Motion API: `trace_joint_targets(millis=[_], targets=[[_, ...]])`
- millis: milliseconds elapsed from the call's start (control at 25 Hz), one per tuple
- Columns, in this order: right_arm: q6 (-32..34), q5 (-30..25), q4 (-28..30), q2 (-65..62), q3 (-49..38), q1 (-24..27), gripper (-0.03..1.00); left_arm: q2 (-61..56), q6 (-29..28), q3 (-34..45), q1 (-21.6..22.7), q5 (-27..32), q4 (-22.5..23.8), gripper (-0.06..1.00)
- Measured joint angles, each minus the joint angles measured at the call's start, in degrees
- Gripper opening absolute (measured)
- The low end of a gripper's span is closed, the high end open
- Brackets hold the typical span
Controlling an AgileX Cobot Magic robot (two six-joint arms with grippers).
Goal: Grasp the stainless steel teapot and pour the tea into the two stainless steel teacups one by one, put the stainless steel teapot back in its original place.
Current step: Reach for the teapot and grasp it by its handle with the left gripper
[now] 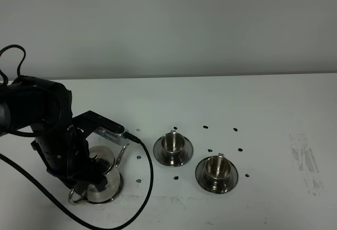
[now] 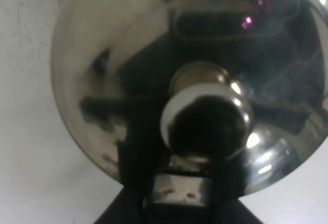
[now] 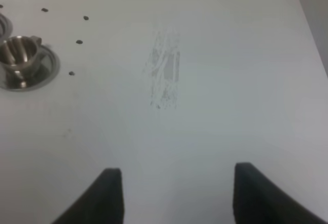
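Soft, even light covers the white table point(image 1: 274, 103), leaving only faint shadows, and the high view is slightly soft overall. Seen close up, the stainless steel teapot point(image 2: 128, 70) is dim and blurred, dotted with bright glints and purple specks. The right gripper point(image 3: 177, 175) looks dark and soft-edged.

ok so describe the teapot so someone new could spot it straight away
Look at the white table, front left, under the black left arm. The teapot stands there, half hidden. Unlike the two small open cups to its right, it is taller and closed by a domed lid with a knob.
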State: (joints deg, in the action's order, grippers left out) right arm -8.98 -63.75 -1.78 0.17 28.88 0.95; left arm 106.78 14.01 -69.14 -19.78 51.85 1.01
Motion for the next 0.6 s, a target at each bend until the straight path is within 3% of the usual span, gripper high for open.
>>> trace_joint_targets(millis=[600], targets=[[0.00, 0.00, 0.00, 0.00, 0.00, 0.00, 0.49, -0.75, 0.19, -0.67, 0.00, 0.20, 0.13, 0.26]])
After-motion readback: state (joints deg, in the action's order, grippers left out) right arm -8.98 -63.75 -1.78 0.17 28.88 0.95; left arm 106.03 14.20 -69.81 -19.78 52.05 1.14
